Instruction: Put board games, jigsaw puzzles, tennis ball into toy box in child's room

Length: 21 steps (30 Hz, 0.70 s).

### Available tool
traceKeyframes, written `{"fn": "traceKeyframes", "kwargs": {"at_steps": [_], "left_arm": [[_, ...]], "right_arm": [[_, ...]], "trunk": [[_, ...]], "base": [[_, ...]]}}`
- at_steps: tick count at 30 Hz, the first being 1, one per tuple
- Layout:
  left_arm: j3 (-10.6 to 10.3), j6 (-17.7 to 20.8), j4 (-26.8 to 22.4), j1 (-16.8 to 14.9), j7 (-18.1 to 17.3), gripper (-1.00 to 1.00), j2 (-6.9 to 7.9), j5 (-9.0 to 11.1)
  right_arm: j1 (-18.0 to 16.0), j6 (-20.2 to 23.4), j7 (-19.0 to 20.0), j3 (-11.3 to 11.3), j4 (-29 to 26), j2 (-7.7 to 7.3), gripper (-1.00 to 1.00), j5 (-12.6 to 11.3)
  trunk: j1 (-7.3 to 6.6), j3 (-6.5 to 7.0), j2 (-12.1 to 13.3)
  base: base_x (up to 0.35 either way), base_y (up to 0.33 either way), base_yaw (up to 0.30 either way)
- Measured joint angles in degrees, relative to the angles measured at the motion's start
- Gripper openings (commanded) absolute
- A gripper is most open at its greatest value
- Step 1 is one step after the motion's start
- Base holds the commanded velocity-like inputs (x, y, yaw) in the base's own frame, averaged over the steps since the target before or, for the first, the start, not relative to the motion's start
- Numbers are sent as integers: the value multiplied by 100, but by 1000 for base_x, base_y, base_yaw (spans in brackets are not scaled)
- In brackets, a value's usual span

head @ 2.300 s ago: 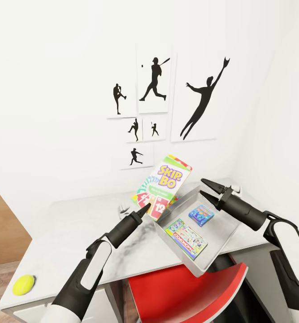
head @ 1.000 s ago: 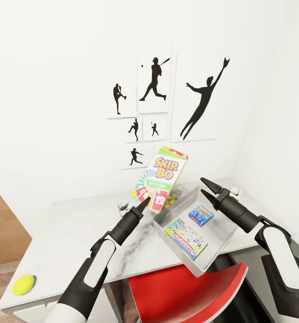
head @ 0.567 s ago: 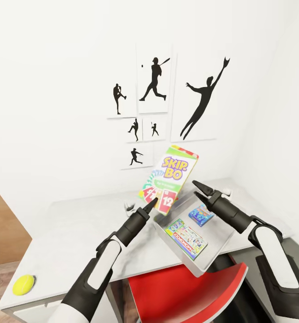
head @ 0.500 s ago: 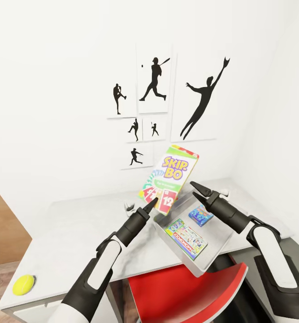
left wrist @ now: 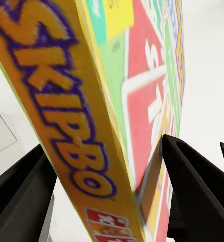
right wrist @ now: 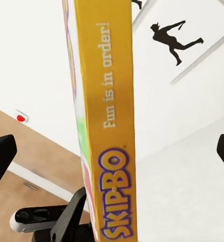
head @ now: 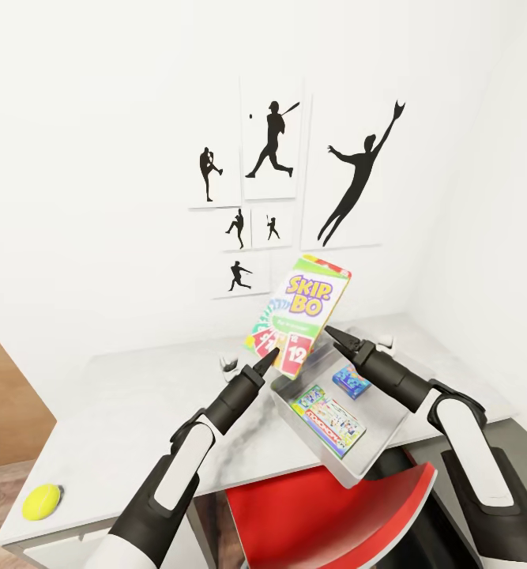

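- Skip-Bo box [head: 299, 314] is up in the air over the table [head: 121, 411], upright and tilted, right at the toy box's [head: 389, 431] back corner. Your left gripper [head: 268, 358] pinches its lower edge.
- Writing you can read: "SKIP-BO" on the face plus a red "12" card; your right wrist view shows the yellow spine [right wrist: 109, 116] with "Fun is in order!" and "SKIP-BO".
- Left wrist view is the box [left wrist: 91, 101] clamped between both dark fingers [left wrist: 192, 186], print blurry.
- Your right gripper [head: 336, 339] sits spread, beside the box's right edge, not touching as far as I can tell.
- In the toy box: Monopoly box [head: 329, 413] and a small blue game [head: 351, 379], half hidden by your right arm.
- Tennis ball [head: 41, 500] sits way off on the table's near left corner.
- Red chair [head: 326, 514] is cut off below.
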Motion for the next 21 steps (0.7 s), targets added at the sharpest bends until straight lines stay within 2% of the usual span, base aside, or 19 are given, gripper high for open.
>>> {"fn": "traceKeyframes", "kwargs": {"at_steps": [21], "left_arm": [[-15, 101, 60, -75, 149, -100, -17, -3]], "right_arm": [[-24, -8, 18, -15, 0, -12, 100, 48]], "trunk": [[0, 0, 0]], "base": [[0, 0, 0]]}}
